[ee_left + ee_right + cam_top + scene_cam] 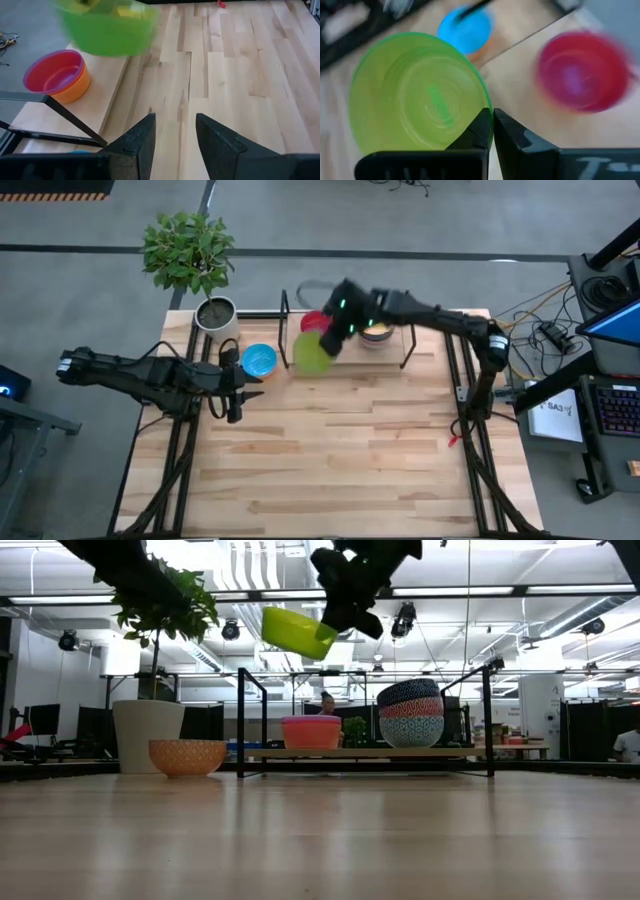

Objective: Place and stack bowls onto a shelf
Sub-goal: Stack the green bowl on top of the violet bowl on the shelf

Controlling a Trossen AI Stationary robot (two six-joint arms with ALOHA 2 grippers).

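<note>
**user1:** So where's this at? Looks mid-carry to me. The right claw (491,131) is pinched tight on the rim of the green bowl (312,353), and in the low view that bowl hangs tilted in the air, well above the shelf (365,753).

**user2:** Yep, transport step. From above the green bowl sits just off the shelf's front edge, near the pink bowl (311,732), which is nested in an orange one on the left half of the plank. Right end already has a stack (410,712) of patterned bowls; I count three in the low view, can't rule out more.

**user1:** What about the left arm?

**user2:** Waiting. The left claw (174,131) hovers over the tabletop (340,450) in front of the shelf, fingers parted, nothing in it. An orange patterned bowl with a blue inside (259,360) is on the tabletop just beside the plant pot (215,315), so there's at least one more to go.

**user1:** Next move?

**user2:** My guess: level the green one out, line it up over the pink bowl or the bare middle of the plank, lower it, then let go. Dropping it tilted could tip it off the edge.
</note>
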